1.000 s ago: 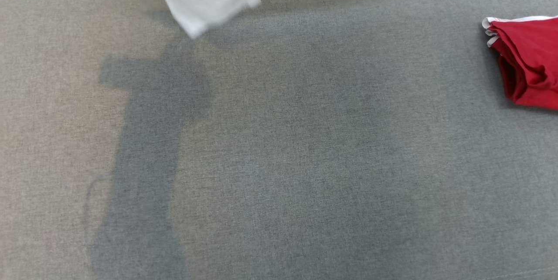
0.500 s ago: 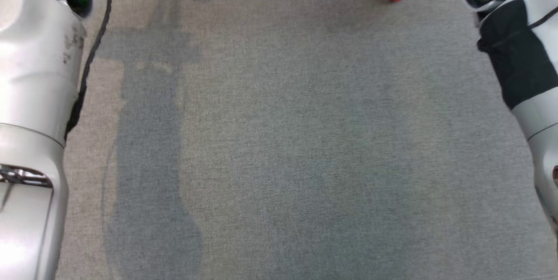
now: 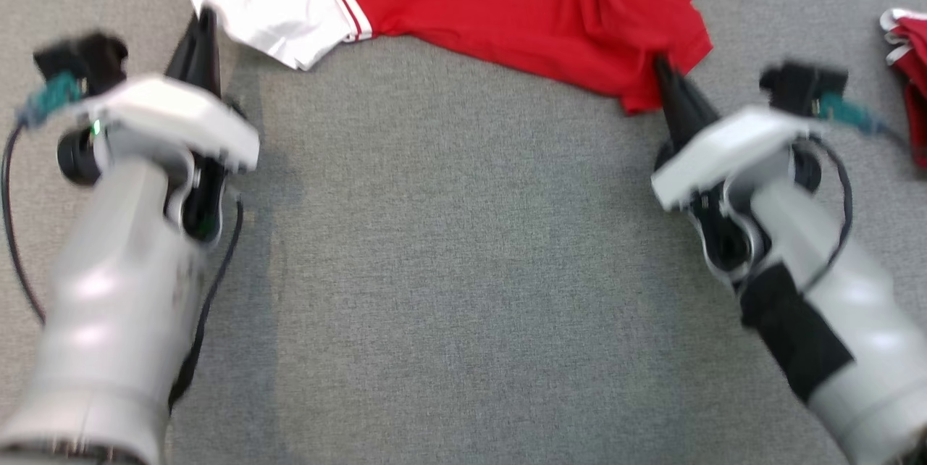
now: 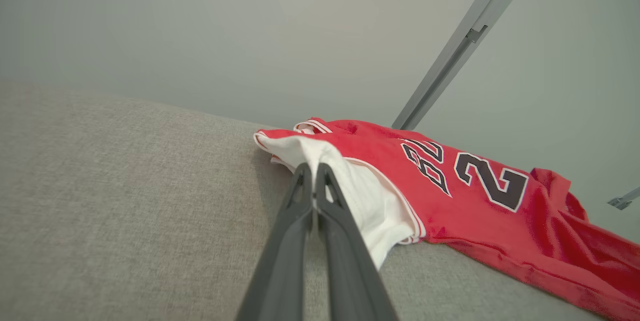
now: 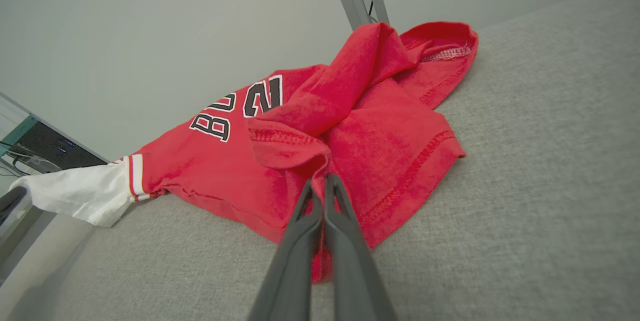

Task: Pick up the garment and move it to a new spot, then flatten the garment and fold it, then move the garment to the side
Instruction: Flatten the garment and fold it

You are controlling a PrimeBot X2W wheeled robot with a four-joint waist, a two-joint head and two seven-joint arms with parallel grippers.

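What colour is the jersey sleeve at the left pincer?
Jersey sleeve: white, red piping; best in left wrist view.

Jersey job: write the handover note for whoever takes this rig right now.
Left end effector: shut on the white sleeve of the jersey.
Right end effector: shut on the jersey by its red hem.
Jersey: lies lettering up on the grey fabric surface, bunched toward the right end effector. A second red garment lies apart at the far right.
Under way: jersey being set down at its spot.
Left: flatten, fold, move aside.
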